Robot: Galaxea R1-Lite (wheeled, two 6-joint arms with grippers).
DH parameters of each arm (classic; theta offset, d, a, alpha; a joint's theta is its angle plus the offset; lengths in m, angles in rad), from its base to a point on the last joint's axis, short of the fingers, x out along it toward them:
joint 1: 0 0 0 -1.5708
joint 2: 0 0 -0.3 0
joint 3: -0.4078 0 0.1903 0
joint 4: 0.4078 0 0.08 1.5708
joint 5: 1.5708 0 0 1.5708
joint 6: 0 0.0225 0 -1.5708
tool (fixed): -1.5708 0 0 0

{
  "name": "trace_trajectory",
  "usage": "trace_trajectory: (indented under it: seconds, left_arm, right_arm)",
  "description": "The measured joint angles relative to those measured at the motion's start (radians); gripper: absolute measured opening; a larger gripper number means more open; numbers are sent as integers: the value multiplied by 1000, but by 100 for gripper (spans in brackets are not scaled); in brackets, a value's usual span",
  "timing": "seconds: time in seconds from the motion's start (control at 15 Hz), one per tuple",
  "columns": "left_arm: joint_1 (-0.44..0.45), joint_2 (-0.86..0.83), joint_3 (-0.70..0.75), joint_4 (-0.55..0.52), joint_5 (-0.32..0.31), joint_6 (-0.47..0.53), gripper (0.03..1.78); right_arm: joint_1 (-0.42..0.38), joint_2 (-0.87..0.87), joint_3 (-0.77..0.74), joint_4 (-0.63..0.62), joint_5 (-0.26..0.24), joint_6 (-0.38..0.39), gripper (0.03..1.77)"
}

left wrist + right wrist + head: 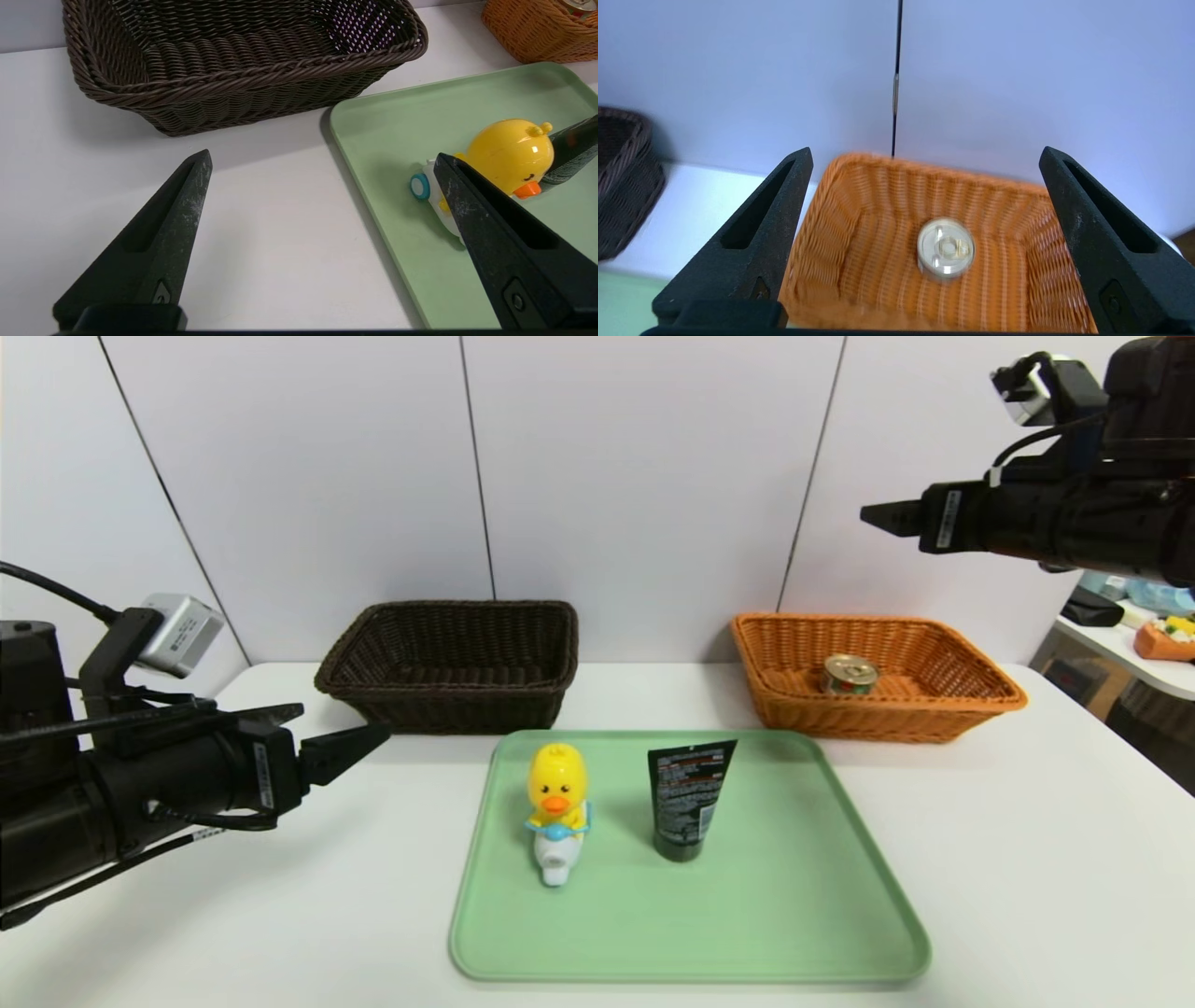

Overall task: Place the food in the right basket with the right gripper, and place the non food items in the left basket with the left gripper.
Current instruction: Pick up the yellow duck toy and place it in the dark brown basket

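In the head view, both arms cut by the side edges; tin can's (850, 675) lower part hidden behind orange basket's (882, 721) near rim. Print on black tube (688, 798) too small to read. Left wrist view: duck's (509, 154) base partly behind a finger.

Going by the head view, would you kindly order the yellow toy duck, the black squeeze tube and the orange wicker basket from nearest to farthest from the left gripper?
From the left gripper:
1. Yellow toy duck, on the tray's left side.
2. Black squeeze tube, right of the duck.
3. Orange wicker basket, beyond the tray, at the right.
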Motion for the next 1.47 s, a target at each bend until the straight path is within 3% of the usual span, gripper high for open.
trace_trajectory:
  seconds: [0.2, 0.53, 0.8, 1.2, 1.33, 1.47]
  left_arm:
    - [-103, -1, 2, -4, 67, -32, 169]
    - [-229, 1, 83, -53, 74, -76, 169]
    - [-285, 74, 218, -334, 75, -72, 169]
    - [-309, 392, 431, -926, 83, 11, 169]
    - [-331, 461, 449, -1002, 87, 24, 169]
    - [-343, 509, 431, -1004, 92, 25, 169]
  right_arm:
    - [17, -140, 149, 58, -16, 0, 168]
    - [39, -296, 290, 61, -20, 1, 169]
    - [96, -336, 283, 57, -56, 3, 169]
    - [120, -347, 258, 70, -66, 4, 169]
    - [121, -348, 258, 69, -66, 3, 169]
    - [120, -349, 258, 71, -66, 4, 169]
